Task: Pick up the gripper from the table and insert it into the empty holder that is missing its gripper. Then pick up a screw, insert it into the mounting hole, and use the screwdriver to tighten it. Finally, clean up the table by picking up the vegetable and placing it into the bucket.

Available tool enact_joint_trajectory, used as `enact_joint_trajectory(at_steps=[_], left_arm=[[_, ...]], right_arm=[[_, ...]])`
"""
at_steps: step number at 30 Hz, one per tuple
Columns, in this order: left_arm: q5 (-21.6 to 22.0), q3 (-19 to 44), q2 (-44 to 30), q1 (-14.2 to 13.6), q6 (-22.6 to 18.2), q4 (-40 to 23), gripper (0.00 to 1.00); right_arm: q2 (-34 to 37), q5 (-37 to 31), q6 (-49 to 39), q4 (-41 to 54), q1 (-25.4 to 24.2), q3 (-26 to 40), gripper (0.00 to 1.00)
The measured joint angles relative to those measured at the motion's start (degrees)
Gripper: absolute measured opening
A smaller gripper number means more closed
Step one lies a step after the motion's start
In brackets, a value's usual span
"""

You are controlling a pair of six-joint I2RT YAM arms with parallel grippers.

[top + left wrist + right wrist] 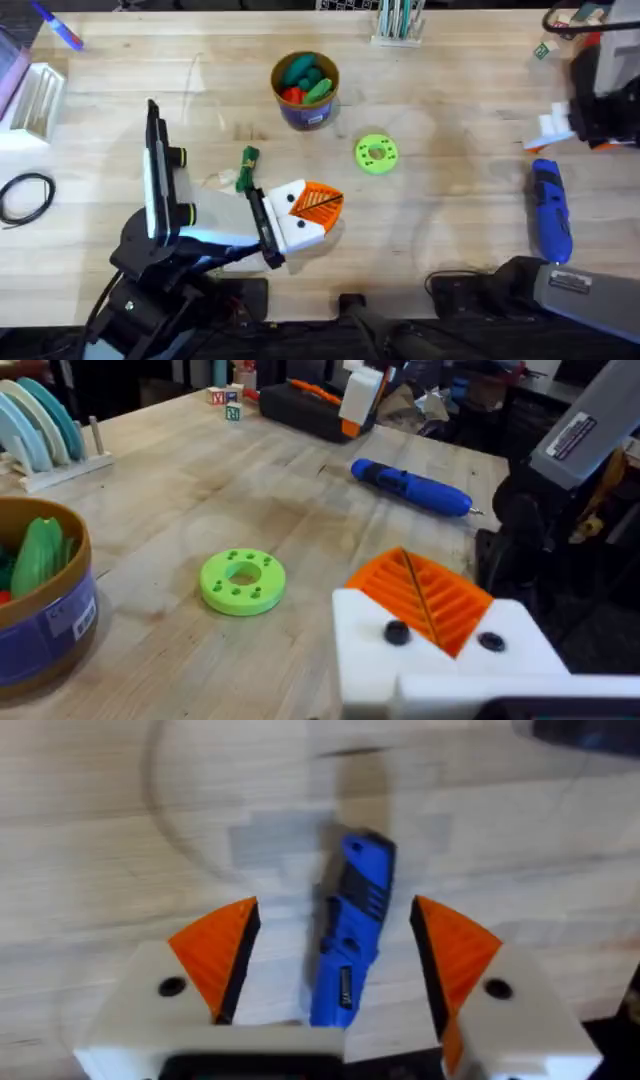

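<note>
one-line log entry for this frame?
left end effector: shut, empty | right end effector: open, straddling screwdriver on table | vegetable: on table, not in bucket

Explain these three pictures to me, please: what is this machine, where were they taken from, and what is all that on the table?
These are two robot arms at a wooden table. One picture looks down from a camera above. The other two come from small cameras on each arm's wrist. The left arm has its jaws shut, with the orange pads pressed together and nothing held. The right arm has its jaws open on either side of a blue powered screwdriver lying on the table, not gripping it. Also there: a bucket with toy vegetables inside, a lime-green disc with holes, and a small dark green toy vegetable beside the left arm.
</note>
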State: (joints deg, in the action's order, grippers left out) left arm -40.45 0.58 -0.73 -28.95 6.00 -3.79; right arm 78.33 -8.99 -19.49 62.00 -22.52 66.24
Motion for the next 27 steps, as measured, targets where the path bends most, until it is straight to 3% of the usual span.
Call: enact_joint_trajectory(at_steps=[11,18,27], left_arm=[[-0.01,0.00,0.00,0.00,0.01,0.00,0.010],[-0.01,0.00,0.00,0.00,0.01,0.00,0.010],[0.00,0.00,0.00,0.00,0.01,0.00,0.010]], right_arm=[[5.64,6.57,-7.03,-0.31,-13.31,-0.77,0.919],[7.18,7.39,-11.91,-1.13,-16.86,-7.28,0.919],[7.29,7.41,-14.59,-10.60,-17.69,-12.49,0.943]])
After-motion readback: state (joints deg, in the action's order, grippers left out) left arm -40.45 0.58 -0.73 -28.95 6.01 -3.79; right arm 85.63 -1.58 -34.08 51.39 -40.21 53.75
